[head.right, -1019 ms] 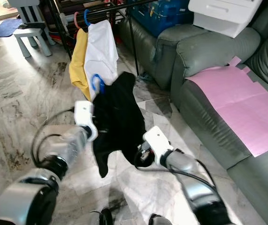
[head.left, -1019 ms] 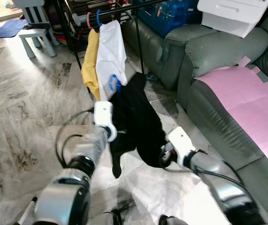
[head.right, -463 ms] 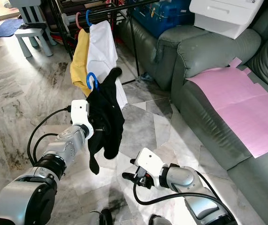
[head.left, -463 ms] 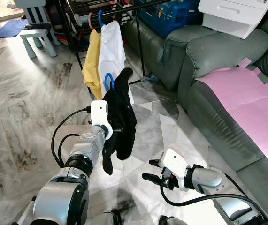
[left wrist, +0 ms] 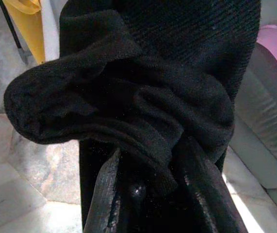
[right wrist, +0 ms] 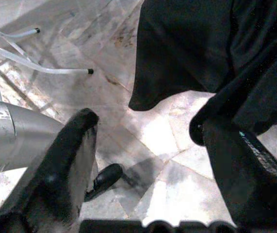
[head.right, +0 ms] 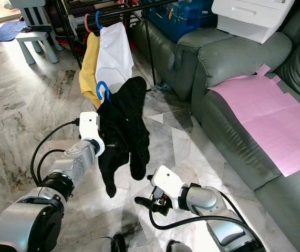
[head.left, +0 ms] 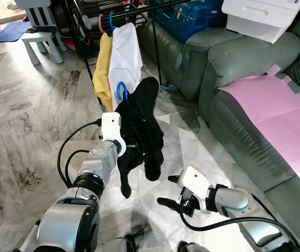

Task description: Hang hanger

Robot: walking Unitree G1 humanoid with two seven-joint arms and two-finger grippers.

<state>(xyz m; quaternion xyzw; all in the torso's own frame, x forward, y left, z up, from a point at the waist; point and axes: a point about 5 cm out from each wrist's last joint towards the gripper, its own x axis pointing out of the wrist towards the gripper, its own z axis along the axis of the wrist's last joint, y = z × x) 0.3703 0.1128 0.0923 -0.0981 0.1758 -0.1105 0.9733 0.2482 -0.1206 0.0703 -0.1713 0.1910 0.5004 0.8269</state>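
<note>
Left gripper (head.left: 131,148) clamps black garment (head.left: 142,131) on blue hanger (head.left: 121,91) below rack (head.left: 139,7); right gripper (head.left: 172,191) spread, low over bare floor (head.left: 29,131).

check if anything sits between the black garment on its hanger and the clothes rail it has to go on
The left tool holds the black garment on a blue hanger just in front of the white shirt and yellow shirt on the rail. Those shirts fill the nearest stretch.
</note>
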